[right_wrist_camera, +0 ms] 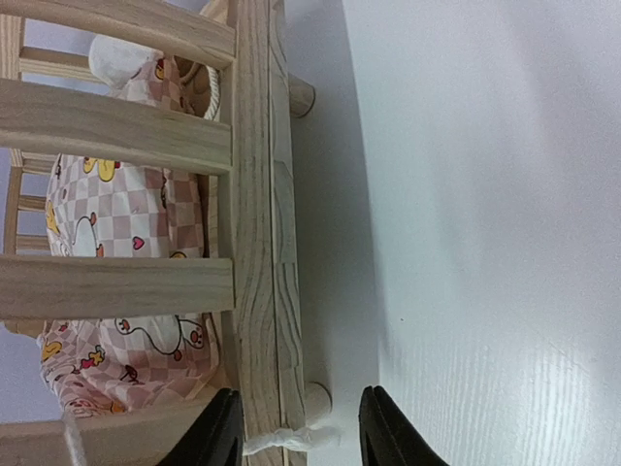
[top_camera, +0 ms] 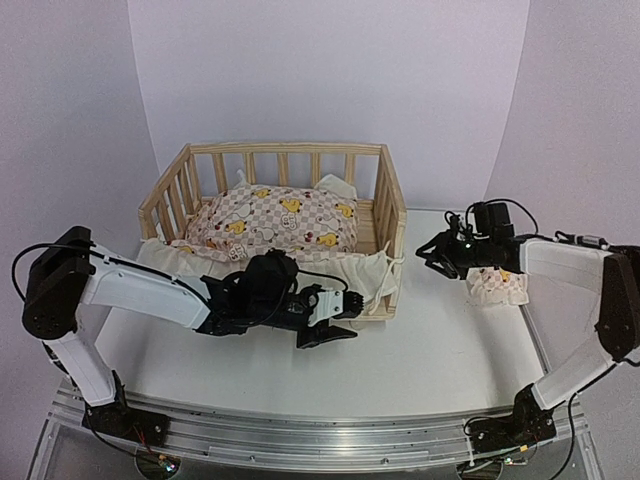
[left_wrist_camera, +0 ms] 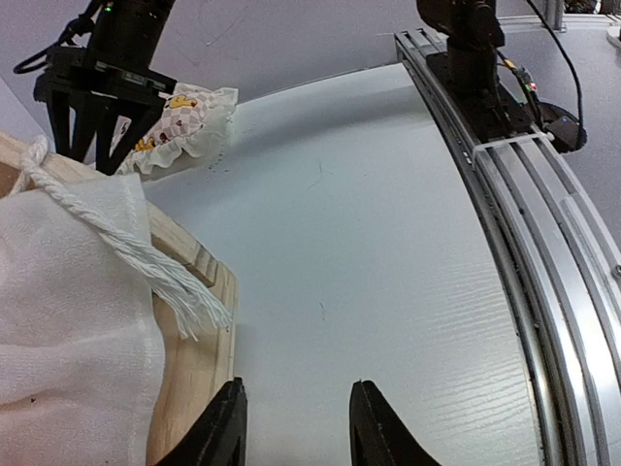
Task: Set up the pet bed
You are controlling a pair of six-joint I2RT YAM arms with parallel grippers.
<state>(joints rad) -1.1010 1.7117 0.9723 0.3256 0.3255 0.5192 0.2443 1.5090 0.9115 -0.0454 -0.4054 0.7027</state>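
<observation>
The bed (top_camera: 286, 148) stands far left; the left gripper (left_wrist_camera: 297, 388) and right gripper (right_wrist_camera: 301, 396) are both spread and empty, so the right should descend squarely onto the small pillow (top_camera: 497, 287) beside it before closing.

Pale-wood pet bed (top_camera: 285, 148); pink-checkered, yellow-duck cushion (top_camera: 275, 225); plain white table (top_camera: 440, 340)

No text, number, label or brand mark that I can read in any of my views. Pet bed (top_camera: 285, 147): bare light wood, no stamp or sticker legible. Cushion (top_camera: 275, 225): printed ducks and hearts on pink checks, no lettering I can make out.
</observation>
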